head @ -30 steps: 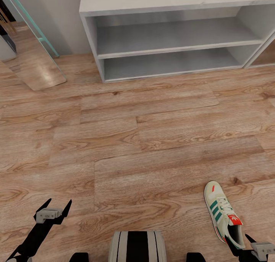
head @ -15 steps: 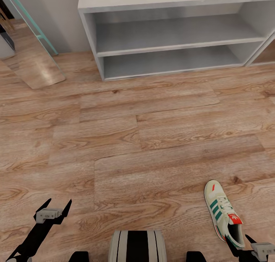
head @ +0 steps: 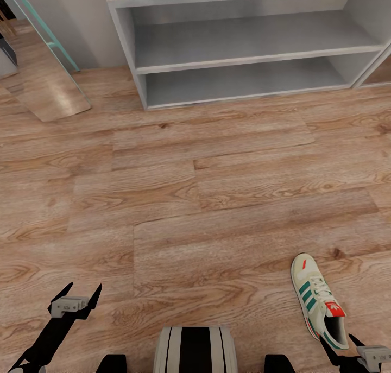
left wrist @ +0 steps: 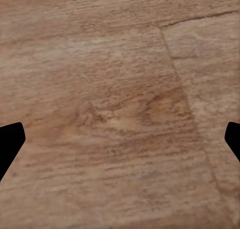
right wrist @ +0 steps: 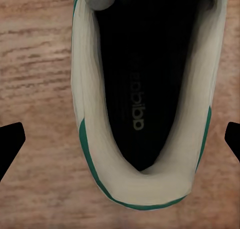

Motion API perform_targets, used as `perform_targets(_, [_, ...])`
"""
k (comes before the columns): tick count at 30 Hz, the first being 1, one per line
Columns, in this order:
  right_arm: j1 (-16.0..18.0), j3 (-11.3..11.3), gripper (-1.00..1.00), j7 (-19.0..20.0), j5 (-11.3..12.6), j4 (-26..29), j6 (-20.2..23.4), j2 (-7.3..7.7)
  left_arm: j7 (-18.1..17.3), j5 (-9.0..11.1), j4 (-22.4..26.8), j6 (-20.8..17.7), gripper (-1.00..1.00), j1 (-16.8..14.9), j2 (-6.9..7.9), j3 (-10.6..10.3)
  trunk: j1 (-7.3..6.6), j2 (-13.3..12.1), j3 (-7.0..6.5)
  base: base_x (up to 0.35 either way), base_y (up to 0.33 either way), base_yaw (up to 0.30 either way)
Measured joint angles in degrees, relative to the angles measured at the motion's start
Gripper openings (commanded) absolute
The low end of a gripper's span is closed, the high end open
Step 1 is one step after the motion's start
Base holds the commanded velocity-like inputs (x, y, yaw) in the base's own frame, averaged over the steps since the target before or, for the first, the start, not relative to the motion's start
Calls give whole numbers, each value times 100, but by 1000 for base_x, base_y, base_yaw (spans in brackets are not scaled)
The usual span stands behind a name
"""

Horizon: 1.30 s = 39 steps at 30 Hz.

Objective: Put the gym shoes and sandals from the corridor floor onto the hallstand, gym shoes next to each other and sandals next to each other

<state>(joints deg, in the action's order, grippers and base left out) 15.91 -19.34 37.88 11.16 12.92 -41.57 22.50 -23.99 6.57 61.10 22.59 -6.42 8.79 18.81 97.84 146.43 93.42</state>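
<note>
Since the earlier frames the whole head view has slid: the pale-grey hallstand with two open shelf levels point(head: 244, 42) sits higher in the picture and the shoe a touch higher too, so the camera has tipped or the base has crept forward, and the things themselves have not moved.

One cream-white low gym shoe with three green side stripes and a red-orange tongue label point(head: 319, 302) lies on the warm brown wood-plank corridor floor point(head: 190, 199) at about 5 o'clock in the head view, toe pointing toward the rack, which stands well apart at 12 o'clock with both shelves bare. The right end effector point(head: 363, 356) hangs just beside the shoe's heel with its fingers spread wide and nothing between them; in the right wrist view the shoe's dark opening and heel collar point(right wrist: 145, 104) lie between the two black fingertips point(right wrist: 10, 144). The left end effector point(head: 74, 298) is also wide and empty over bare planks at 7 o'clock.

The risks, as I judge them: closing across the soft heel collar could squash it and let the shoe slip or swing toe-down when lifted. A descent slightly off centre could nudge the shoe along the smooth floor. During the long carry, the hanging toe might clip the shelf edge.
</note>
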Motion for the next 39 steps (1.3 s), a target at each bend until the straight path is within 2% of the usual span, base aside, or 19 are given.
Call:
perform_targets(25, [2,-7,100,0,0,0,0,-3,0,2,2,0,100,0,0,0,0,0,0,0,0,0])
perform_targets(32, [10,-7,100,0,-1,0,0,-5,0,2,3,0,100,1,0,0,18,9,154,0,0,0])
perform_targets(39, [14,-8,100,0,0,0,0,-6,0,2,3,0,100,0,-2,0,18,9,155,0,0,0])
